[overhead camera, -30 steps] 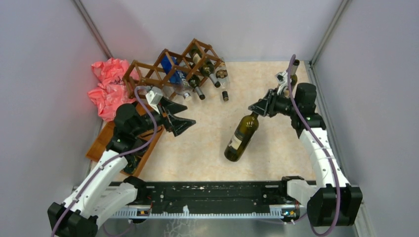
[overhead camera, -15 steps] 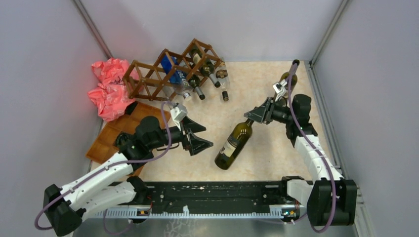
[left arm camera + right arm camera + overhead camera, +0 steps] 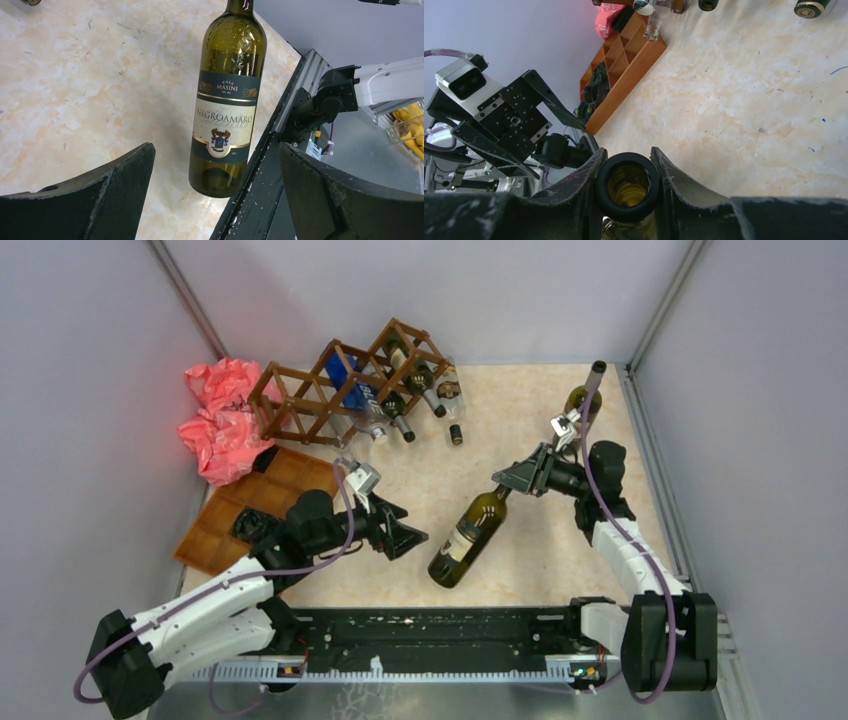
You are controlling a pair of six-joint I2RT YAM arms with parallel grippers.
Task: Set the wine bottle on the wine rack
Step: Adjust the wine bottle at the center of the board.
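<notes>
Right hand (image 3: 626, 160) pinches neck of "Casa Masini Negroamaro" wine bottle (image 3: 227, 115); left hand (image 3: 216, 150) gapes empty.

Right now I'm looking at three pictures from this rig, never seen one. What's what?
Two robot arms are bolted at the near edge of a table. One picture looks down from above; the other two come from a camera on each wrist. The right hand grips a green wine bottle by its neck. The left hand is open, facing the bottle's body. At the back stands a wooden wine rack holding some bottles; near it lie a pink plastic bag and a compartment tray.
</notes>
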